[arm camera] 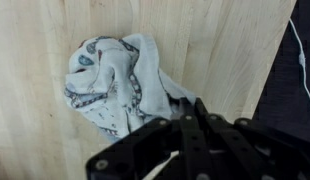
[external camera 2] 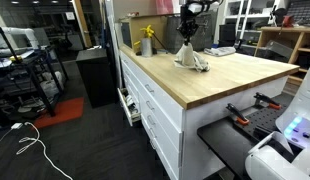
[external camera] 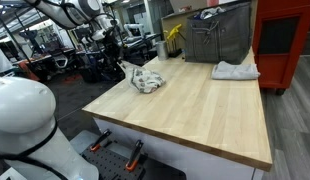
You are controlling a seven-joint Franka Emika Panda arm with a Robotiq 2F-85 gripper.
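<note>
A crumpled white cloth with a dark pattern [arm camera: 110,85] lies on the light wooden tabletop [arm camera: 230,40]. In the wrist view my black gripper [arm camera: 190,107] is shut, its tips pinching the cloth's near edge. In an exterior view the cloth [external camera 2: 191,58] is drawn up into a peak under the gripper [external camera 2: 188,38], with its lower part resting on the table [external camera 2: 230,75]. From another angle the cloth [external camera: 148,81] sits near the table's [external camera: 195,110] far left corner, with the gripper [external camera: 124,66] at its edge.
A second white cloth [external camera: 236,70] lies at the back of the table next to a grey fabric bag [external camera: 217,35]. A yellow object [external camera: 173,38] stands behind. A red cabinet [external camera: 285,40] flanks the table. Drawers [external camera 2: 155,105] run under the tabletop.
</note>
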